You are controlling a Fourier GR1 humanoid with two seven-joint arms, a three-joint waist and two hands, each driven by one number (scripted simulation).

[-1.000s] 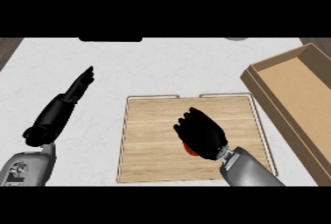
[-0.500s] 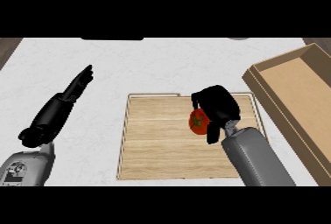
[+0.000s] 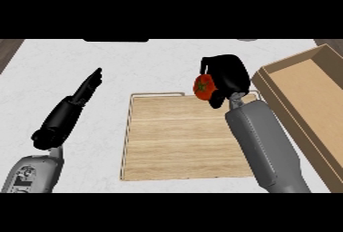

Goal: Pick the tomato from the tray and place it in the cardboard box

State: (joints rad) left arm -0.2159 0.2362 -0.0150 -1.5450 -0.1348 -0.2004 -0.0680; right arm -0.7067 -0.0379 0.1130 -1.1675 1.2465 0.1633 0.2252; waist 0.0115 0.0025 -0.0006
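The right robot hand (image 3: 227,74) curls round the tomato (image 3: 203,86), holding it up over the far edge of the wooden tray (image 3: 181,145), presumably so it can clear the wall of the cardboard box (image 3: 305,97) just to its right. The left robot hand (image 3: 84,90) rests with straight fingers over the white desk (image 3: 80,59), out of the way. Compared with half a second earlier, the tomato has risen and shifted farther from the tray's middle, nearer the box.
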